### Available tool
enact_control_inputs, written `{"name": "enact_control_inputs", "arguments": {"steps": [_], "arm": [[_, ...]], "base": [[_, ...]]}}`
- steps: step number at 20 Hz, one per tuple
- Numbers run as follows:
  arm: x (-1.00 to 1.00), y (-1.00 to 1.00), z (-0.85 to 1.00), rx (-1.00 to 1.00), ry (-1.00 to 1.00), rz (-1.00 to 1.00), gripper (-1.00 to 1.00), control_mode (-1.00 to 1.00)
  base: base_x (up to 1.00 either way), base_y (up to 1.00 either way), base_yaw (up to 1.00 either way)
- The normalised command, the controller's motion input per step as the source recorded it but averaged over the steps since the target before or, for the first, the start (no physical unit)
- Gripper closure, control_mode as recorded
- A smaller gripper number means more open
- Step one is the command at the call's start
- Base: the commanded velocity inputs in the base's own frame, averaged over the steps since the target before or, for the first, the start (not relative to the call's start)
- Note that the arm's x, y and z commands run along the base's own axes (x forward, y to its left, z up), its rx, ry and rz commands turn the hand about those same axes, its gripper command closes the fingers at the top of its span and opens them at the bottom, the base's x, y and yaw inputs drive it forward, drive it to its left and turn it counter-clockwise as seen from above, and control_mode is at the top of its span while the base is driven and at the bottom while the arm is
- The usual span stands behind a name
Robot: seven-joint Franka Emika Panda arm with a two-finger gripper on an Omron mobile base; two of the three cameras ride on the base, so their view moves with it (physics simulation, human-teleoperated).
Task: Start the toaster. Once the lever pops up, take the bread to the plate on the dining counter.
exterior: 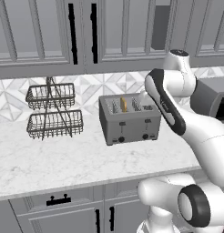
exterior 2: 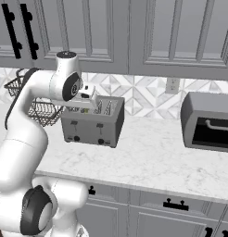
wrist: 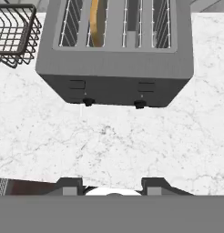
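Observation:
The grey four-slot toaster stands on the marble wall counter backed by patterned tiles. An orange-brown slice of bread stands upright in its second slot from the left, poking above the top. My gripper hangs over the counter just in front of and above the toaster, pointing down. Its fingers are apart with nothing between them. Two dark knobs show on the toaster's front. The plate and the dining counter are out of view.
A two-tier black wire basket stands left of the toaster. A larger grey microwave-like box sits to the right. Grey cabinets hang above, and bare marble spreads in front.

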Motion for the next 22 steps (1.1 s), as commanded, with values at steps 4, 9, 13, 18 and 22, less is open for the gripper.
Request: {"name": "enact_control_inputs", "arguments": {"steps": [4, 9, 13, 18, 22], "arm": [[0.05, 0.42, -0.3, 0.0, -0.02, 0.0, -1.0, -1.0], [0.11, 0.78, -0.37, -0.04, -0.12, 0.0, -1.0, -1.0], [0.35, 0.26, -0.23, -0.01, -0.06, 0.0, -1.0, -1.0], [0.48, 0.0, -0.14, 0.0, 0.0, 0.0, 1.0, -1.0], [0.48, 0.12, -0.26, 0.0, -0.01, 0.0, 1.0, -1.0]], "base": [[0.0, 0.0, 0.0], [0.0, 0.0, 0.0], [0.0, 0.0, 0.0], [0.0, 0.0, 0.0], [0.0, 0.0, 0.0]]}}
